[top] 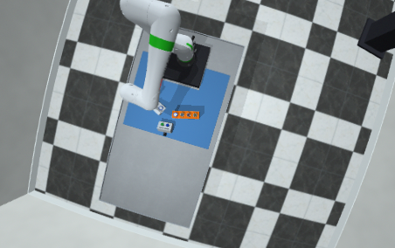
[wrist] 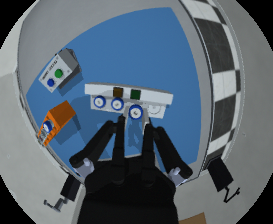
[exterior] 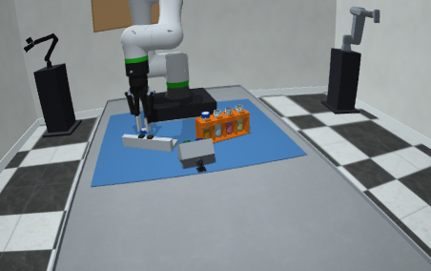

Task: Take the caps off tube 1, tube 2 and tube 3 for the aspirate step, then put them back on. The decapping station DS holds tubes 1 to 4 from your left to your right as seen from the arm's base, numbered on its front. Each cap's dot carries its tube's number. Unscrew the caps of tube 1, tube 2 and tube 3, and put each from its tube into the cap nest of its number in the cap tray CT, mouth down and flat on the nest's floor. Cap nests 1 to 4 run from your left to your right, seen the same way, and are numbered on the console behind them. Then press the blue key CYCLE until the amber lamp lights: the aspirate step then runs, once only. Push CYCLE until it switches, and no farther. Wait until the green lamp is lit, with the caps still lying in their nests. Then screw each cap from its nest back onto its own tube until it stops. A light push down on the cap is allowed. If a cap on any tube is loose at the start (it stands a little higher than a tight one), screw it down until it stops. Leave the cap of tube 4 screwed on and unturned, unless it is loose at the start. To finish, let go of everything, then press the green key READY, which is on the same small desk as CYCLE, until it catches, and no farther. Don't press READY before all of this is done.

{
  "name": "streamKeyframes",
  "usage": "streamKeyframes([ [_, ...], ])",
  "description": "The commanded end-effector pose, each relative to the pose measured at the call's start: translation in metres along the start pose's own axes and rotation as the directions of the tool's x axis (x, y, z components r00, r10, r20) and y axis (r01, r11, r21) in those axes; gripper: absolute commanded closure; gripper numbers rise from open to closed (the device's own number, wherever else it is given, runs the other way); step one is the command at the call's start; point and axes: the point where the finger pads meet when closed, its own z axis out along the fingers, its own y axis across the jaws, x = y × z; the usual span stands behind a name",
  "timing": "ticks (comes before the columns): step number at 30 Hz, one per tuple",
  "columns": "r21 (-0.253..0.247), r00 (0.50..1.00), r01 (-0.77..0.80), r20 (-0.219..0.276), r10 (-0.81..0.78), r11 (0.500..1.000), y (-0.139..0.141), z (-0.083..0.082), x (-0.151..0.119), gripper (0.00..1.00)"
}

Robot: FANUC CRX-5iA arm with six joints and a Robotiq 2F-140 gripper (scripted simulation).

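The end effector (wrist: 135,117) grips a blue cap (wrist: 136,111) just above the white cap tray (exterior: 148,141), which lies beside the orange tube rack (exterior: 223,128).

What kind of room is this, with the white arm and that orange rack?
Probably a lab bench set up for handling sample tubes. The orange rack holds capped tubes, a small desk carries push keys, and the arm's tool is carrying a blue cap over to a white cap tray.

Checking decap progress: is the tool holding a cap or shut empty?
Shut on a cap. The tool grips a small blue-and-white cap between its fingers, over the cap tray. Its dot number is too small to read.
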Motion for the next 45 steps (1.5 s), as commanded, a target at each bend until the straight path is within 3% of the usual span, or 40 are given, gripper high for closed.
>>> streamKeyframes([
  [1, 0.000, 1.000, 0.000, -0.001, 0.000, 1.000, 0.000, 0.016, 0.001, 1.00],
  [4, 0.000, 1.000, 0.000, -0.001, 0.000, 1.000, 0.000, 0.029, 0.001, 1.00],
  [41, 0.000, 1.000, 0.000, -0.001, 0.000, 1.000, 0.000, 0.039, 0.001, 1.00],
  [42, 0.000, 1.000, 0.000, -0.001, 0.000, 1.000, 0.000, 0.039, 0.001, 0.71],
  [45, 0.000, 1.000, 0.000, -0.001, 0.000, 1.000, 0.000, 0.039, 0.001, 0.71],
])
